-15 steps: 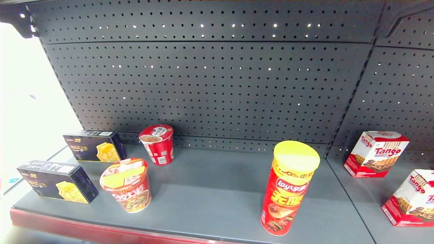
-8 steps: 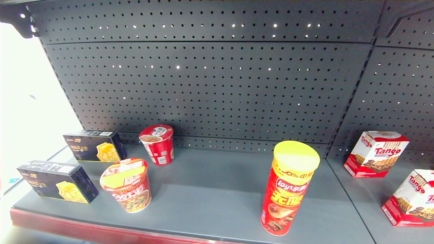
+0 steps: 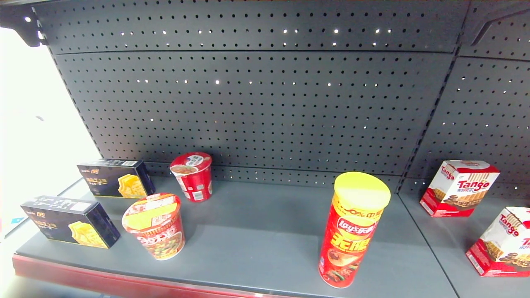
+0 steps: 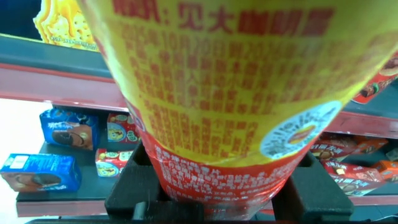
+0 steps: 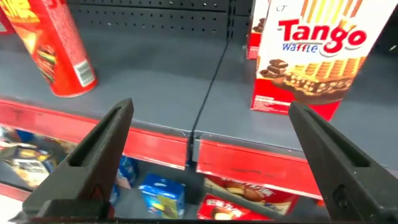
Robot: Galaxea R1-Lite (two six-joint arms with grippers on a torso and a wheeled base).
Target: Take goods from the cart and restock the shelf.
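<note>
Nothing has shifted on the grey metal shelf, so my left hand holds the yellow-and-red paper noodle cup unplaced before it, right hand wide.

Dull grey metal for the shelf, little holes all over the back wall. Shiny printed skin on the noodle cup and chip can. Smooth yellow plastic lid. Glossy cardboard wafer box.
</note>
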